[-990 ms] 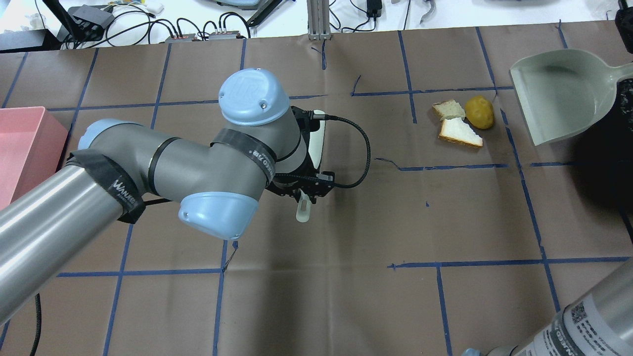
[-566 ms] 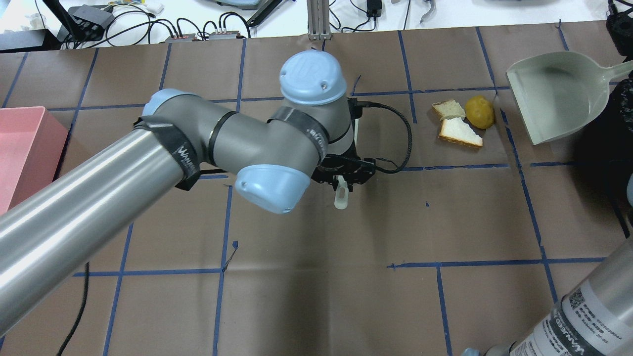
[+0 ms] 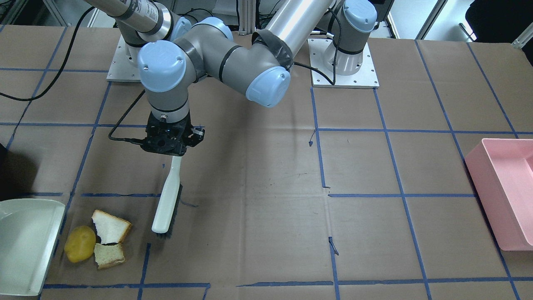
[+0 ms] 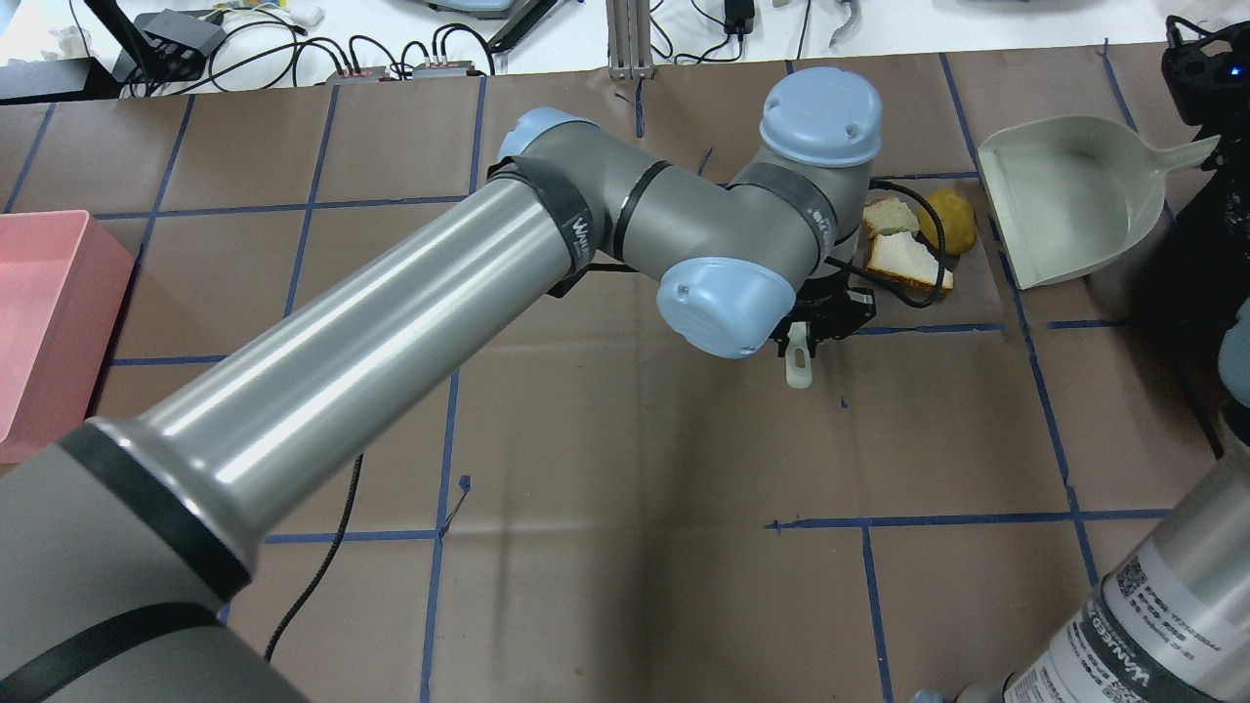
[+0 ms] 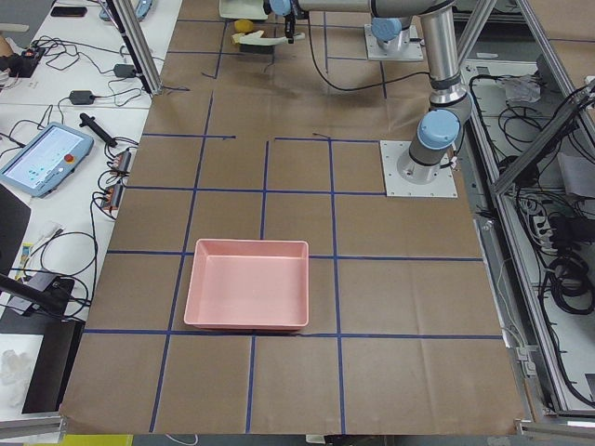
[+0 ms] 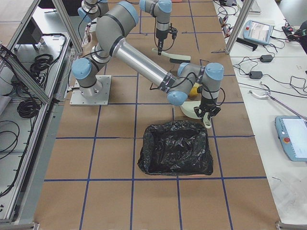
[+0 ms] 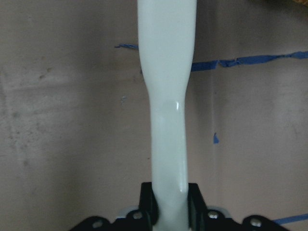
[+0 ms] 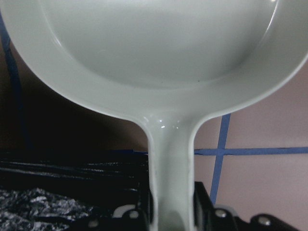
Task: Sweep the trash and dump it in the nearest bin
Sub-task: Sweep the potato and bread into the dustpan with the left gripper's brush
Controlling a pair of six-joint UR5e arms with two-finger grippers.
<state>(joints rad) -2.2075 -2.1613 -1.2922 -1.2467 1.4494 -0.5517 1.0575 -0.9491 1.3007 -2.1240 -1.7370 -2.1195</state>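
Note:
The trash lies in a small pile: a yellow potato-like lump and two bread pieces, also seen from overhead. My left gripper is shut on the handle of a white brush, whose bristles hang just beside the bread; the wrist view shows the handle clamped between the fingers. On the pile's other side sits a grey-green dustpan, mouth toward the trash. My right gripper is shut on its handle.
A black bag-lined bin stands right behind the dustpan on the robot's right. A pink bin sits at the table's far left end. The left arm stretches across the middle of the table.
The left arm has swung right with the brush, from mid-table to just beside the bread. The dustpan has shifted slightly left, closer to the lump.

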